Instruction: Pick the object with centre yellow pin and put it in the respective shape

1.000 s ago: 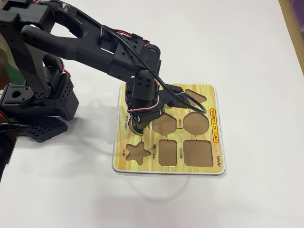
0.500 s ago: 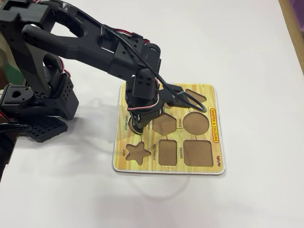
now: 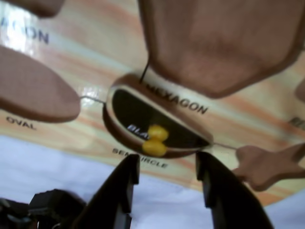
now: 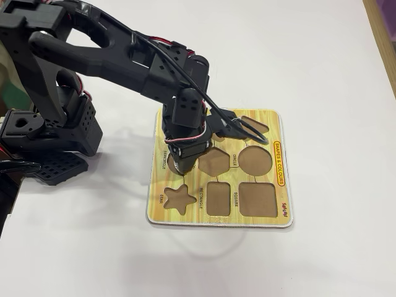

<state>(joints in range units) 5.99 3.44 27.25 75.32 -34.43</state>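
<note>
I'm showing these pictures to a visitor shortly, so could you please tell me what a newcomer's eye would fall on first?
The black arm dominates the fixed view, reaching from the left down onto the yellow shape board on the white table. In the wrist view, the dark semicircle piece with its yellow knob lies in the semicircle cutout, below the hexagon hole. The open pincer sits just in front of it, holding nothing.
</note>
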